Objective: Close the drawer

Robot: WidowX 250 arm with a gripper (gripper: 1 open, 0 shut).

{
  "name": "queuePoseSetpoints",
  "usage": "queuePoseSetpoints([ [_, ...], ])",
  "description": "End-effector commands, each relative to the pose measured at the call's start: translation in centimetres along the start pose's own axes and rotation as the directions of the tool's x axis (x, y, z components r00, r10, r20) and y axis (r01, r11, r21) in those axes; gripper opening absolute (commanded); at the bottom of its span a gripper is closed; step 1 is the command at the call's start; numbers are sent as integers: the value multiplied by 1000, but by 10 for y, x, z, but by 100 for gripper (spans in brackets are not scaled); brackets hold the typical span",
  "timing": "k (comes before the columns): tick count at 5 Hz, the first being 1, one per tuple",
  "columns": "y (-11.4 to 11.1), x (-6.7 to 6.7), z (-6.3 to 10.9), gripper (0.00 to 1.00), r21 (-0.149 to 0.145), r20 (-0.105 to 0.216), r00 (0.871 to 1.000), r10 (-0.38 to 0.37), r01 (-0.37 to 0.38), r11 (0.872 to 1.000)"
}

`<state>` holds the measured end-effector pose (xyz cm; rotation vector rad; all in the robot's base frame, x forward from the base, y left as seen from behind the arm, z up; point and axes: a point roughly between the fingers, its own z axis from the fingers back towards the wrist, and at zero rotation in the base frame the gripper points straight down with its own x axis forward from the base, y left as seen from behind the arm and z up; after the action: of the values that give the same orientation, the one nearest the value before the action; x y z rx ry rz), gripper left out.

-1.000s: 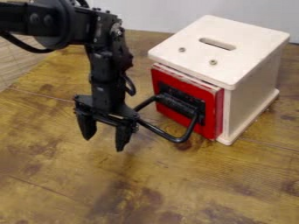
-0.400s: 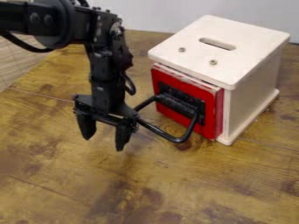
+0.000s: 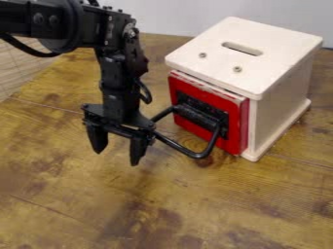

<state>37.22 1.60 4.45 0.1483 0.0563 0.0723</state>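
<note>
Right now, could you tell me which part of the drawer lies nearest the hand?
The black loop handle: it juts out from the red drawer towards the hand, while the black front plate sits farther back.

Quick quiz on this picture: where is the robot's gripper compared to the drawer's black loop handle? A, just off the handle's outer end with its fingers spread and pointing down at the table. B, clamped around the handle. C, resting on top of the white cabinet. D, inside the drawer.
A: the gripper hangs at the outer end of the black loop handle, fingers spread and pointing down at the wooden table, holding nothing.
</note>
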Motion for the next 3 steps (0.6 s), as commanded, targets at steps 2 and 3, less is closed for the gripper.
queuePoseSetpoints([
  [2, 10, 1, 28, 100, -6, 74, 997, 29, -28, 1000],
  [3, 10, 2, 31, 100, -8, 73, 997, 31, -30, 1000],
])
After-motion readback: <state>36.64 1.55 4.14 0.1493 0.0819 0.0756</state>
